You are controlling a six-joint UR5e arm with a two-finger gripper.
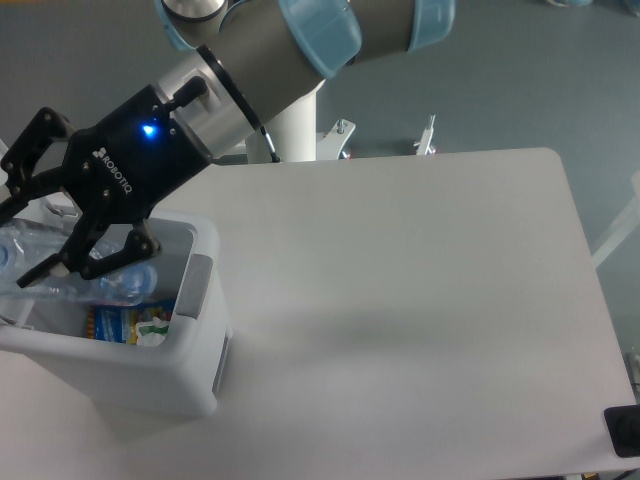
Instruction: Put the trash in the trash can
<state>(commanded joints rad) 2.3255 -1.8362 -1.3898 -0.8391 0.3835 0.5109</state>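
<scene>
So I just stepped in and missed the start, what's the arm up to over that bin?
The robot arm has its gripper over the open white trash can at the table's left edge. The crushed clear plastic bottle lies across the bin's opening right at the fingers; whether they grip it or have let go is hard to tell. A small white wrapper with a green tab already sits inside the bin, next to some blue and yellow packaging.

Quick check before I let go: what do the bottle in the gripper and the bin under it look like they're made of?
Bottle: looks like thin clear plastic, glossy; you can see through it, and it is creased and crushed.
Trash can: seems to be rigid white moulded plastic with a smooth, slightly satin finish and rounded corners; the grey handle panel looks like matte plastic too.
Gripper: black fingers, plastic or coated metal; I cannot tell which.
</scene>
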